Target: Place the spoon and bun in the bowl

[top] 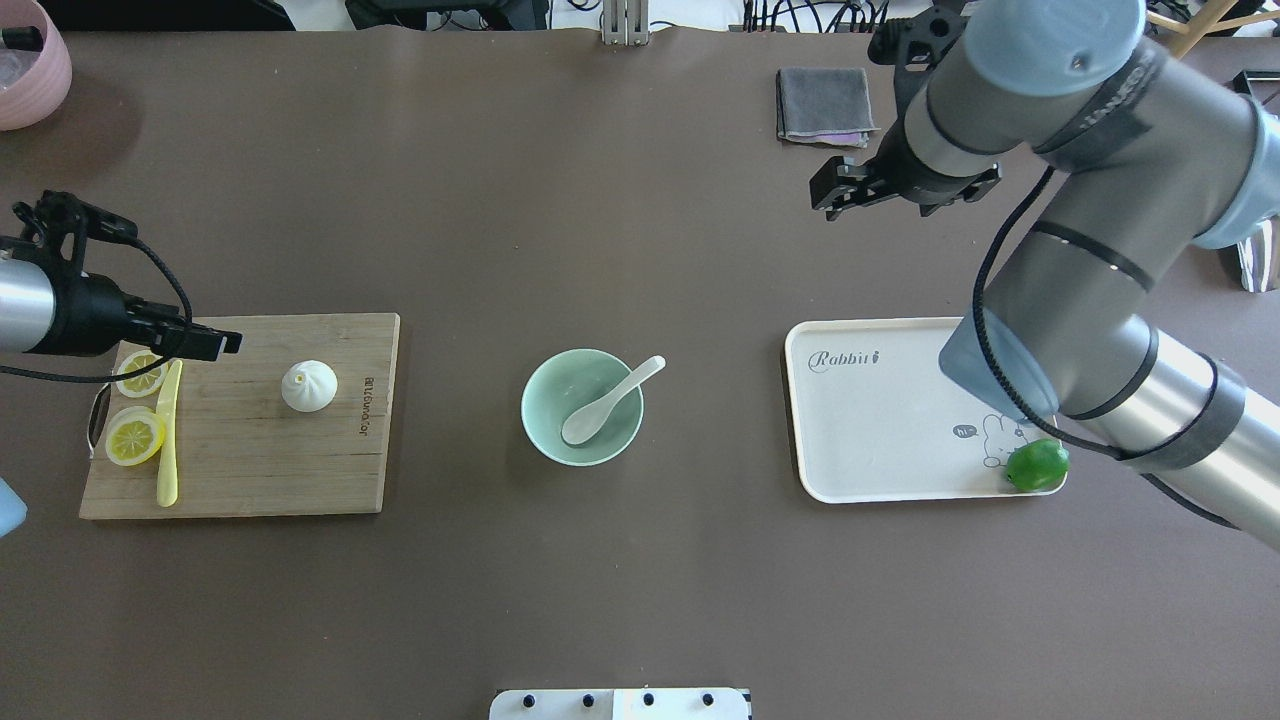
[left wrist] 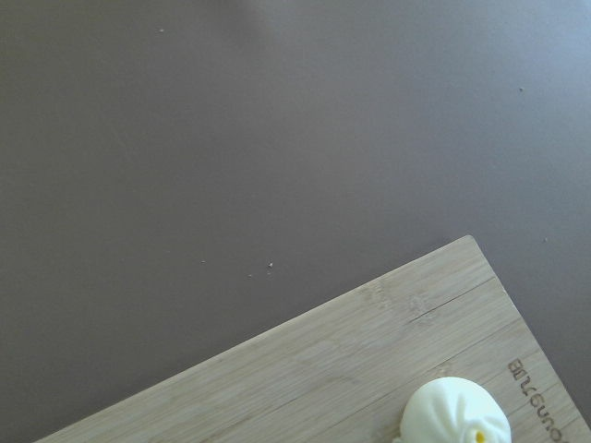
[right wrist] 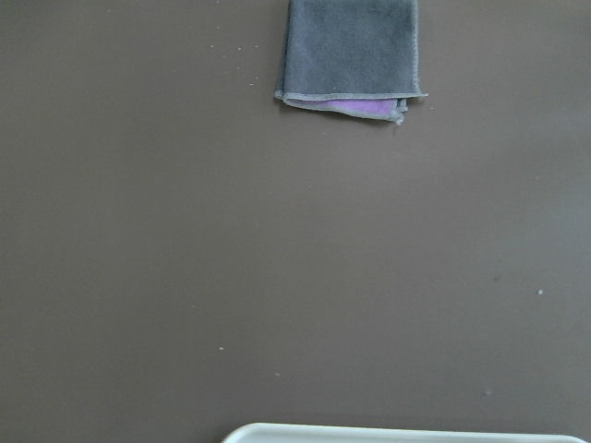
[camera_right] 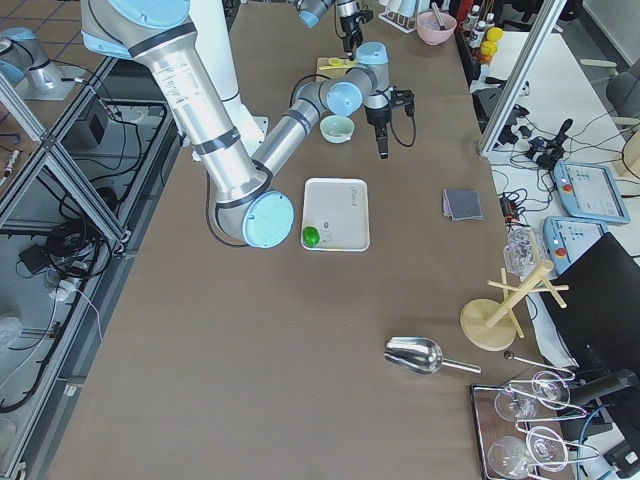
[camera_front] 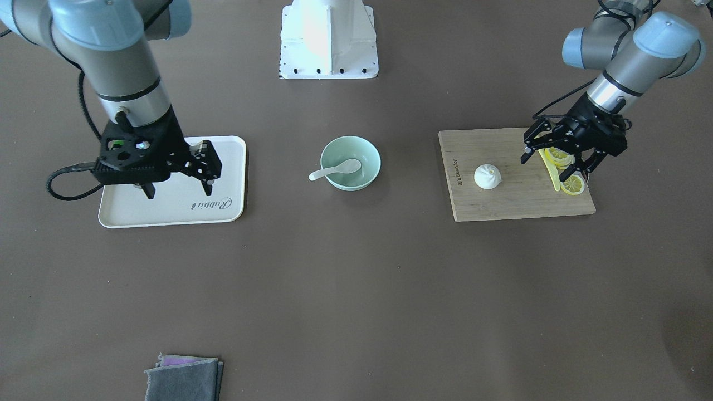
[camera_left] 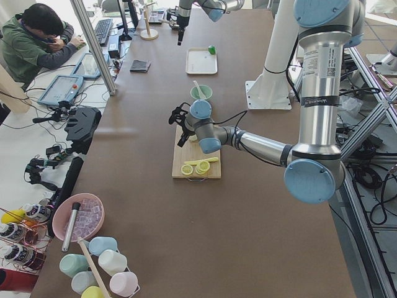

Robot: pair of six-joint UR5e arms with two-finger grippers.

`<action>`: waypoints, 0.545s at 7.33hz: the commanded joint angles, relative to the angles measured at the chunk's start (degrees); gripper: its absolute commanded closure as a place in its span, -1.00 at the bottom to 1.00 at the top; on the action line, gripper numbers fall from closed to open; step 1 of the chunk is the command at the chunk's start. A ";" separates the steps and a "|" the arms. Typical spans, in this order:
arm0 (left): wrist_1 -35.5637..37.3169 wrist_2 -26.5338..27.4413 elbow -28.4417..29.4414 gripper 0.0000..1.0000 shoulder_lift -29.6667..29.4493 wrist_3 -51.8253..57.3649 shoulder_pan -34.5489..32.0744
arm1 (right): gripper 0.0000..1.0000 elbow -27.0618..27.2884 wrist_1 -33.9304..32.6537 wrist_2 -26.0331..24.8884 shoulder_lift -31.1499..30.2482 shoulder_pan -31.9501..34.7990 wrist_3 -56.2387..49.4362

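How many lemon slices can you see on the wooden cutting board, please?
3. One lemon slice lies near the cutting board's left edge, beside the yellow knife. The second lemon slice sits just beyond it, towards the table's far side. The side view shows a third partly hidden under another.

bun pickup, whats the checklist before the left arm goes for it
1. Spoon in bowl: ok, scoop inside, handle resting over the rim.
2. Bun free to grasp: ok, upright on the board, apart from the knife and lemon slices.
3. Left claw open and empty: ok.
4. Left claw lined up over bun: not ok, it hangs over the lemon slices, to one side of the bun.
5. Room in bowl for bun: probably ok, bare floor shows beside the scoop.
6. Right claw out of the path: ok, open over the tray.
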 commanded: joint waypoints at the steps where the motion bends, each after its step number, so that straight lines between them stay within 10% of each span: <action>1: 0.16 11.09 0.52 -0.94 -2.42 -4.39 9.31 | -1.00 -0.03 0.07 10.34 -5.83 10.30 -18.19; 2: 0.34 12.09 1.31 -0.83 -3.04 -4.40 10.74 | -1.00 -0.04 0.16 11.68 -7.16 11.73 -20.87; 4: 0.25 12.19 2.19 0.17 -3.49 -4.40 10.93 | -1.00 -0.04 0.16 11.69 -7.96 11.92 -21.42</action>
